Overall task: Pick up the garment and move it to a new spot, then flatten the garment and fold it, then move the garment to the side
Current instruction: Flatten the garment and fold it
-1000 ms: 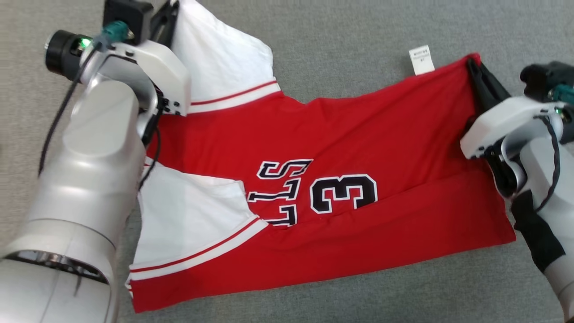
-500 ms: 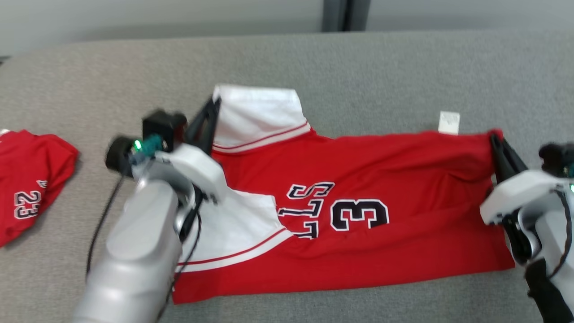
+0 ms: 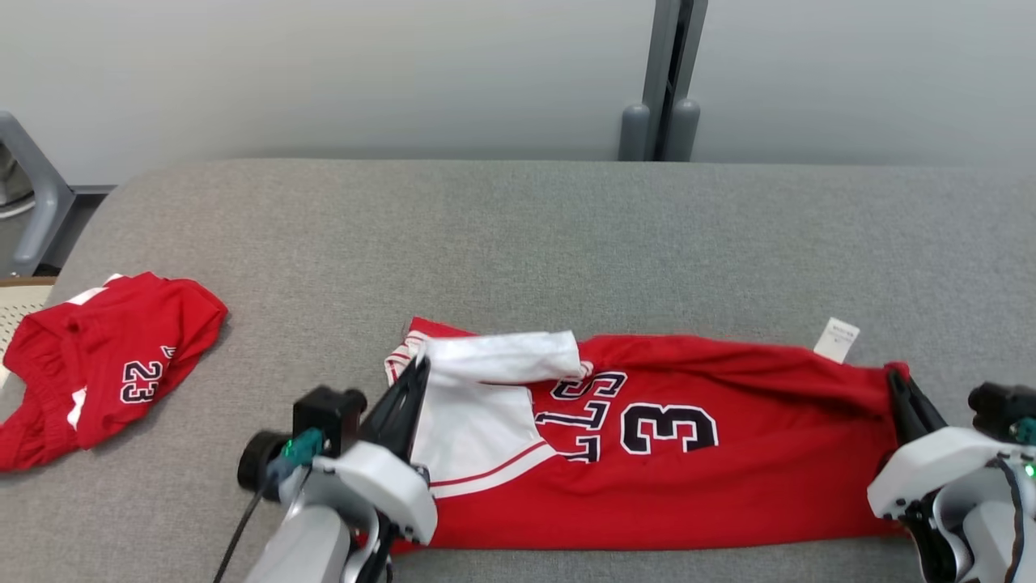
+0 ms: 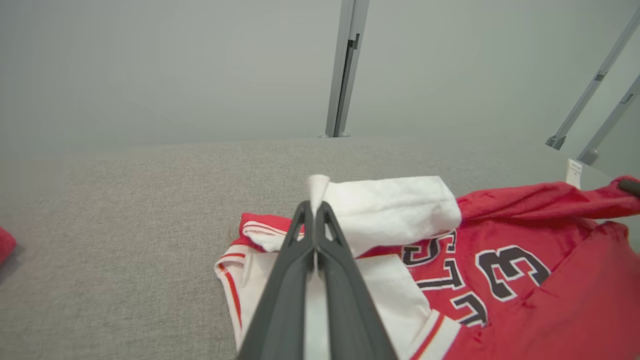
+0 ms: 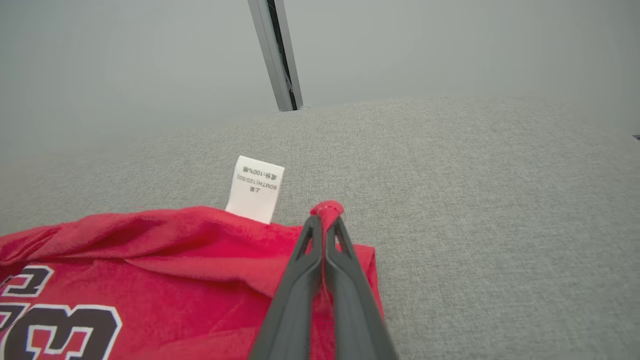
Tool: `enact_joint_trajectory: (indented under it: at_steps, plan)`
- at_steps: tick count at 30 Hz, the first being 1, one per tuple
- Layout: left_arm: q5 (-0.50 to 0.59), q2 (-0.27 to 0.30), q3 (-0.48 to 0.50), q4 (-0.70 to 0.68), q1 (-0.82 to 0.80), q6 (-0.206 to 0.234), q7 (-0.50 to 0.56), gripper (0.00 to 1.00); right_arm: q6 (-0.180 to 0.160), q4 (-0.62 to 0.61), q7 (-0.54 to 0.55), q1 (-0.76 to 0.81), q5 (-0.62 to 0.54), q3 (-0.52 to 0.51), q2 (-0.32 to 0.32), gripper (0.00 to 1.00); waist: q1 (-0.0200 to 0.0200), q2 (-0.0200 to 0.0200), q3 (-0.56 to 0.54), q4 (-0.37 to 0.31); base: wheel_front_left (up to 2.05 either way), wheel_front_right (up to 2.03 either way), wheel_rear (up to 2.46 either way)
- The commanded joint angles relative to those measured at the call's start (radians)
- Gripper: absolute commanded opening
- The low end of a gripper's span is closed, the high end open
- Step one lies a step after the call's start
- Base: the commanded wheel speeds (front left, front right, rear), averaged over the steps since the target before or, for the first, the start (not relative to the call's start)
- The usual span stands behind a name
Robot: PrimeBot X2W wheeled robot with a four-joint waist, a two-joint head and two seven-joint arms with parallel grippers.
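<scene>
The garment (image 3: pixel 728 486), a red jersey with white sleeves and dark lettering, lies lengthwise along the near edge of the grey padded table (image 3: pixel 518 243). At its left end my left gripper (image 3: pixel 418 366) is shut on the white sleeve (image 3: pixel 502 356), holding that edge up and curled over the shirt. The left wrist view has the fingertips (image 4: pixel 306 212) pinching a white fabric tip (image 4: pixel 318 182). My right gripper (image 3: pixel 894 376) is shut on the red hem corner at the right end. In the right wrist view a red tuft (image 5: pixel 326 208) pokes out between the closed fingers, beside the white care label (image 5: pixel 255 189).
A second red garment (image 3: pixel 105 364) with the number 23 lies crumpled at the table's left end. A grey post (image 3: pixel 664 81) stands against the wall behind the table, and a grey frame (image 3: pixel 32 194) sits off the far left corner. Bare grey surface stretches beyond the jersey.
The head camera has tilted up, bringing the wall into view. Both grippers, still shut, have drawn the jersey's far edge up and toward the near edge, so the shirt looks narrower.
</scene>
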Motion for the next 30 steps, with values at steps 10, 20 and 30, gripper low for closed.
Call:
enact_joint_trajectory:
  at_steps: [10, 20, 30]
  plan:
    - [0.016, 0.001, -0.002, -0.086, 0.174, 0.000, -0.004, 0.00, 0.000, -0.017, -0.004, 0.093, -0.052, -0.093, 0.020, 0.00, 0.0000, -0.0001, -0.046, 0.024, 0.00, 0.00, 0.00]
    - [0.019, 0.001, 0.032, -0.051, 0.258, 0.018, -0.005, 0.00, 0.000, -0.036, -0.004, 0.167, -0.087, -0.163, 0.044, 0.00, 0.0000, -0.0001, -0.071, 0.034, 0.00, 0.00, 0.00]
    - [0.027, 0.001, 0.047, -0.050, 0.295, 0.034, -0.004, 1.00, 0.000, 0.009, -0.004, 0.192, -0.070, -0.193, 0.063, 1.00, 0.0000, -0.0001, -0.070, 0.045, 0.00, 0.00, 0.00]
